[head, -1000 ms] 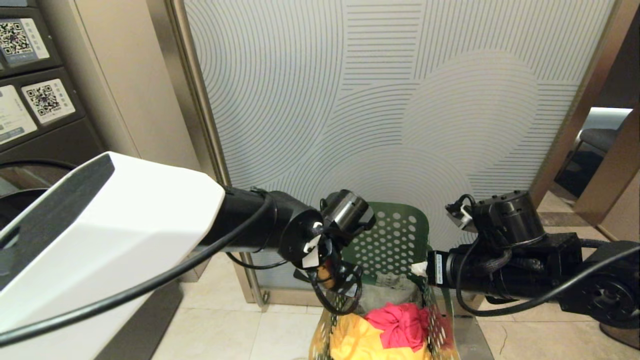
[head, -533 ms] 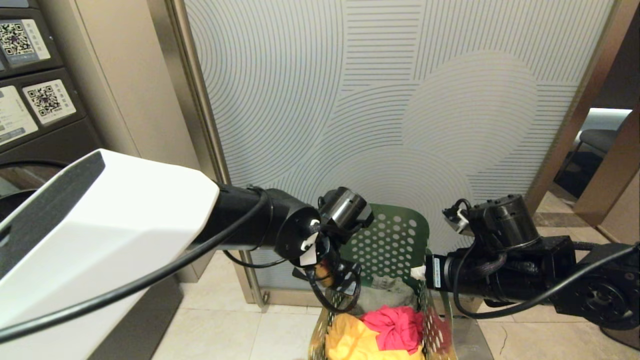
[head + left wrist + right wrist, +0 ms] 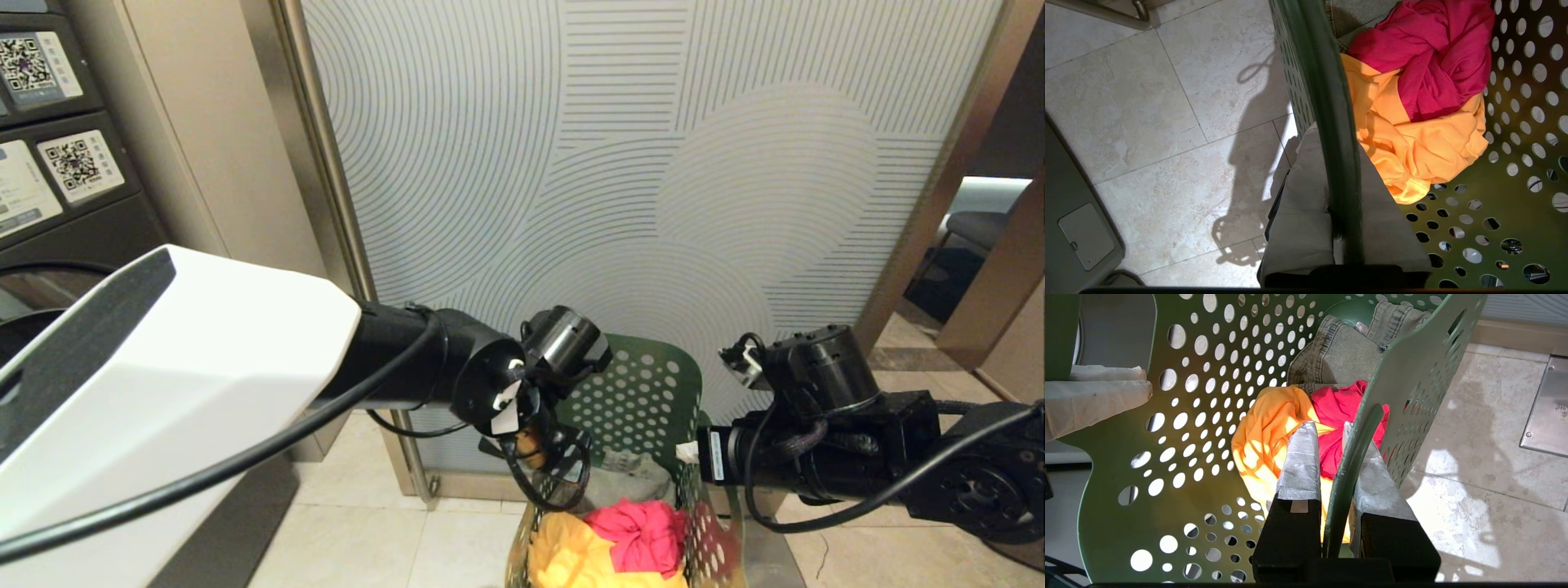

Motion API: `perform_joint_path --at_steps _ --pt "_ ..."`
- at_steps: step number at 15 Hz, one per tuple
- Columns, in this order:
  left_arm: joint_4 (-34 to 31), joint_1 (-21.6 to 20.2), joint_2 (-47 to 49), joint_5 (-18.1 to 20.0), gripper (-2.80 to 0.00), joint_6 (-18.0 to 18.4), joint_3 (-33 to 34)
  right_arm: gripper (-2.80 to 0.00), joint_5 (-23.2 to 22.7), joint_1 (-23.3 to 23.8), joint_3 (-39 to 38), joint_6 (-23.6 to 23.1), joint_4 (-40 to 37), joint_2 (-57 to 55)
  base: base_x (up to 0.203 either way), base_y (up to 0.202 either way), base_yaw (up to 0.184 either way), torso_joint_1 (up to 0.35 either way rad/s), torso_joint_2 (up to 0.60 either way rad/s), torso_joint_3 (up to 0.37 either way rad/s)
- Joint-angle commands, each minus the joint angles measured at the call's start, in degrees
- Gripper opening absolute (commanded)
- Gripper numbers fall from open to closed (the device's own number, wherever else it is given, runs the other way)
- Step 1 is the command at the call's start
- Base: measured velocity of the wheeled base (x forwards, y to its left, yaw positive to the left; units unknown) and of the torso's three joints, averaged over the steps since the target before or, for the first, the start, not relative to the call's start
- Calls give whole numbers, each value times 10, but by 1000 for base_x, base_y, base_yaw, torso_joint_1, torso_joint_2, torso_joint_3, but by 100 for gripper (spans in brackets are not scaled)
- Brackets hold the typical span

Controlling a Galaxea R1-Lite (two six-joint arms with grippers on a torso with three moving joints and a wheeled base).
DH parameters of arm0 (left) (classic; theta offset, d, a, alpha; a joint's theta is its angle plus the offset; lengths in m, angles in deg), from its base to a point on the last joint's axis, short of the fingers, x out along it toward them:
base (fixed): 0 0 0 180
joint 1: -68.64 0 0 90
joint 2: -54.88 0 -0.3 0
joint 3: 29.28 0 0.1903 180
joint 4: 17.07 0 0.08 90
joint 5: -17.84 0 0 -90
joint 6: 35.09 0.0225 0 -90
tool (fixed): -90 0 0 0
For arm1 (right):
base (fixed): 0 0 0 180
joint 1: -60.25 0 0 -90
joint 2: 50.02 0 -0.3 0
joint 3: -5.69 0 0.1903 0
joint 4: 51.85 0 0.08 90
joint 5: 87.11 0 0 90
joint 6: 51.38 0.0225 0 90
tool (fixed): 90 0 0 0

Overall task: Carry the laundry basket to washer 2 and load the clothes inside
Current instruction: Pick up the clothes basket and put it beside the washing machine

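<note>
My left end effector (image 3: 1337, 212) and my right end effector (image 3: 1341, 457) each pinch a side rim of the laundry basket (image 3: 645, 392), in front of me above the tiled floor (image 3: 1167, 102). The clothes (image 3: 1290, 424) lie inside.

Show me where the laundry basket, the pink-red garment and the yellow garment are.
laundry basket (image 3: 1180, 465), right wrist view, perforated inner wall.
pink-red garment (image 3: 1433, 53), left wrist view, middle of the bunched cloth.
yellow garment (image 3: 1429, 151), left wrist view, folds below the pink-red one.
</note>
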Motion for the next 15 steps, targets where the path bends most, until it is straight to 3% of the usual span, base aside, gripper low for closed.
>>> perform_joint_path --at_steps 1,9,15 --pt "-1 1 0 -1 -280 -1 -1 -280 0 -1 4 2 1 0 0 0 0 0 0 0" --pt "-1 0 6 1 -280 1 -2 -280 1 4 3 1 0 -8 0 -1 8 0 -1 0" --pt "0 1 7 2 -280 1 -2 -280 1 5 2 2 0 -7 1 -10 162 1 4 0"
